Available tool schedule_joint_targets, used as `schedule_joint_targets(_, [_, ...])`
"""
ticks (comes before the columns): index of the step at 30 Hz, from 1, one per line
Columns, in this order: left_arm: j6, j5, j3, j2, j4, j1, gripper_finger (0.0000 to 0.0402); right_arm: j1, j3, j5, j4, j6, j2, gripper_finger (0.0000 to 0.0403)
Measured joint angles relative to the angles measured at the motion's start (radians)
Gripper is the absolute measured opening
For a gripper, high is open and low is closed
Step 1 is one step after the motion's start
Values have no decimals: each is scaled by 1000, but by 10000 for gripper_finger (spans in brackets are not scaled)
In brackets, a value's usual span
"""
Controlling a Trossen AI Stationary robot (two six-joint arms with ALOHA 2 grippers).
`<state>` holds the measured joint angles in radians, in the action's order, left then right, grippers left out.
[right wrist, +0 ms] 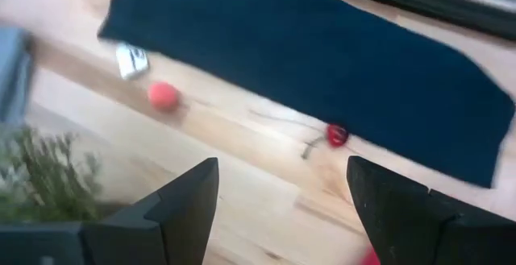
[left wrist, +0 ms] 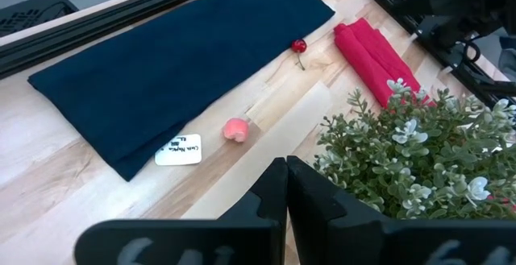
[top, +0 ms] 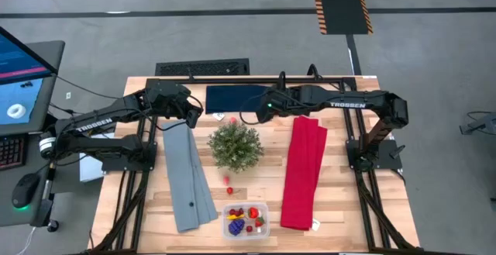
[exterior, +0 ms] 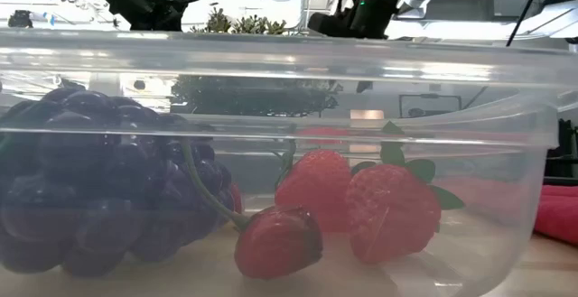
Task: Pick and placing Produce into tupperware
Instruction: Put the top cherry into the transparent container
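Right tool point(right wrist: 282, 204) wide, holding nothing, above red cherry point(right wrist: 336, 134) by blue cloth point(right wrist: 322, 64). Left tool point(left wrist: 286, 209) closed tight near plant point(top: 235, 146). Tupperware point(top: 264, 208) at desk point(top: 341, 208) front holds grapes point(exterior: 90, 180), 3 strawberries point(exterior: 388, 211).

A clear rectangular tupperware point(top: 246, 220) sits open at the near edge of the surface. Inside lie a purple grape cluster point(exterior: 99, 184), three red strawberries point(exterior: 390, 211) and a yellow piece point(top: 232, 213). A cherry point(left wrist: 299, 46) and pink fruit point(left wrist: 236, 130) lie loose beside the navy cloth.
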<state>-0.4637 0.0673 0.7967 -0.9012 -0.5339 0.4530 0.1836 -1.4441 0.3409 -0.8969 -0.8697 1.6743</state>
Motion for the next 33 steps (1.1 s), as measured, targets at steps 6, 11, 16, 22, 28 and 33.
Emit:
schedule_joint_targets(6, [0,0,0,0,-1,0,0,36,-2,-1,-2,-184,80,295])
schedule_joint_targets(11, [0,0,0,0,1,0,0,36,-2,-28,-11,-271,175,295])
schedule_joint_targets(16, [0,0,0,0,1,0,0,41,-2,-54,-15,-325,244,295])
schedule_joint_targets(22, [0,0,0,0,1,0,0,62,-1,-78,-28,-373,282,295])
schedule_joint_targets(28, [0,0,0,0,0,0,0,70,-2,-39,-9,-465,279,291])
schedule_joint_targets(33, [0,0,0,0,1,0,0,93,-3,-96,25,-500,303,278])
